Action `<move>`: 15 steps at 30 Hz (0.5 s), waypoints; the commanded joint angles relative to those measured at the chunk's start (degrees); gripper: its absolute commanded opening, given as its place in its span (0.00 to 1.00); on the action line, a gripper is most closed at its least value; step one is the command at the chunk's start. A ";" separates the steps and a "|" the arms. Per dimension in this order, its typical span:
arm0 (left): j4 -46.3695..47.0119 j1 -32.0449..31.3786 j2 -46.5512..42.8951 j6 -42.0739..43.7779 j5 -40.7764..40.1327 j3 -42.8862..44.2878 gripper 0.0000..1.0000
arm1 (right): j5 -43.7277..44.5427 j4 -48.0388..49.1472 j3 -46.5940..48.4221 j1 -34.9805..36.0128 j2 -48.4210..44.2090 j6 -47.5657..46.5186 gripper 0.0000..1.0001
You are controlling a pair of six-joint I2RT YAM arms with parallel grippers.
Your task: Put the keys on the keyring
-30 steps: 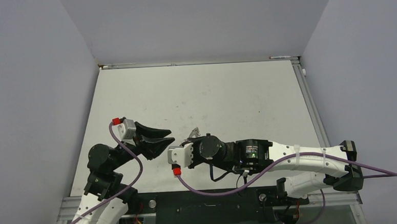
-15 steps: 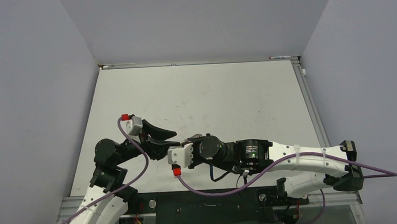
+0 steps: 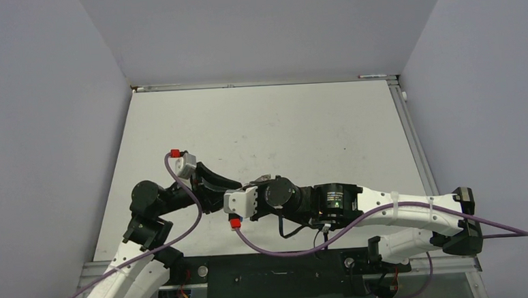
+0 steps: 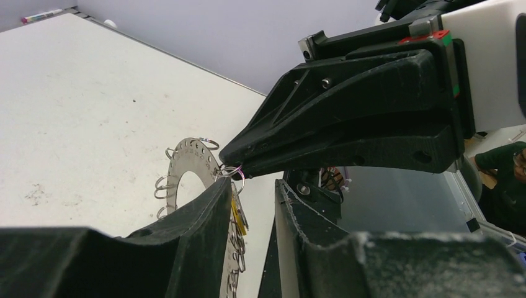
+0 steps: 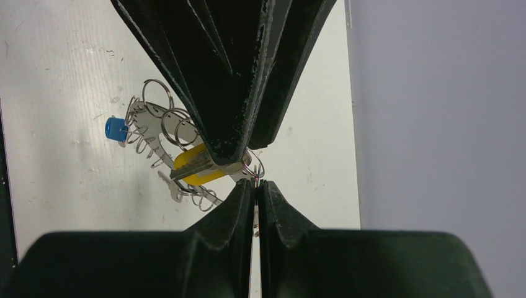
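The keyring is a flat silvery ring plate [image 4: 186,162] with holes that carry several small wire loops; in the right wrist view it [image 5: 144,118] hangs above the table. My right gripper [image 5: 255,184] is shut on a small loop at the plate's edge, also seen from the left wrist [image 4: 234,166]. A yellow-headed key [image 5: 193,169] and a blue-headed key [image 5: 115,128] hang on it. My left gripper [image 4: 253,186] is open, its jaws on either side of the yellow key [image 4: 237,214], which lies against the left finger. From above, both grippers meet near the plate [image 3: 261,179].
The white table [image 3: 267,128] is walled at the back and both sides. The right arm [image 3: 387,211] stretches across the near edge with a purple cable [image 3: 280,247] looping below it. A marker [image 4: 40,15] lies at the table's far corner.
My left gripper has moved right, up to the right gripper, and its jaws have narrowed around the hanging keys. The right arm has barely moved.
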 commanded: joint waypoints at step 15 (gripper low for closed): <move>-0.90 -1.56 0.52 2.92 -0.33 0.31 0.28 | -0.30 3.30 2.93 -0.69 -0.16 1.41 0.05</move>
